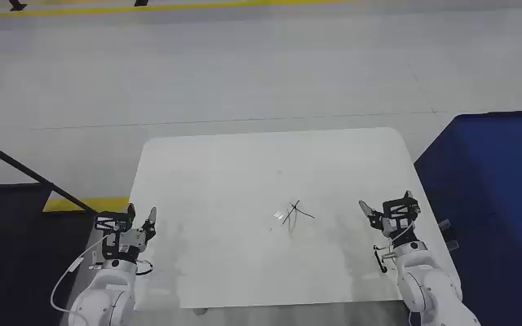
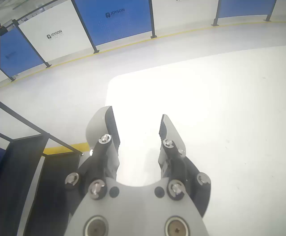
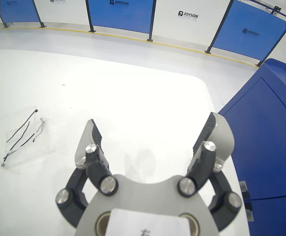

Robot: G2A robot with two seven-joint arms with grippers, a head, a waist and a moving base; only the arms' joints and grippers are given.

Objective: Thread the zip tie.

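Left hand, right hand over white table; blue panels beyond.

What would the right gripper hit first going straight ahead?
Likely nothing on the table: the open right gripper points across it, with the zip ties off to its side.

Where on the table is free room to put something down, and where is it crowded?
The far half of the table is bare, and so is the wide patch between the left gripper and the zip ties. A narrower bare strip lies between the zip ties and the right gripper. Crowded: only around the zip ties.
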